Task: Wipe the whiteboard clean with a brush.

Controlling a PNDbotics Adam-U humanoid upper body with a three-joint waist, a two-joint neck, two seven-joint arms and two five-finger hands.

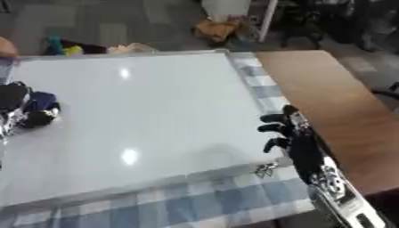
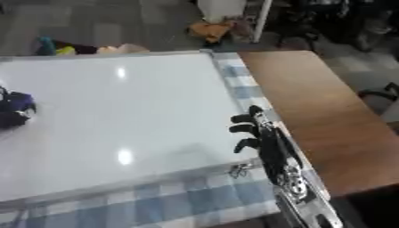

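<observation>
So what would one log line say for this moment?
left hand: on dark blue brush, whiteboard's left edge | right hand: curled, empty, right edge | board: no marks visible

A blue-and-white checked cloth point(image 1: 195, 196) covers the table along the bottom of the frame and runs up the right of centre as a narrow strip. To its right lies a bare brown wooden tabletop point(image 1: 335, 102). On the grey floor at the top centre sits an orange-yellow heap point(image 1: 216, 29), blurred. At the upper left are small teal and yellow things point(image 1: 62, 46), too blurred to make out.
</observation>
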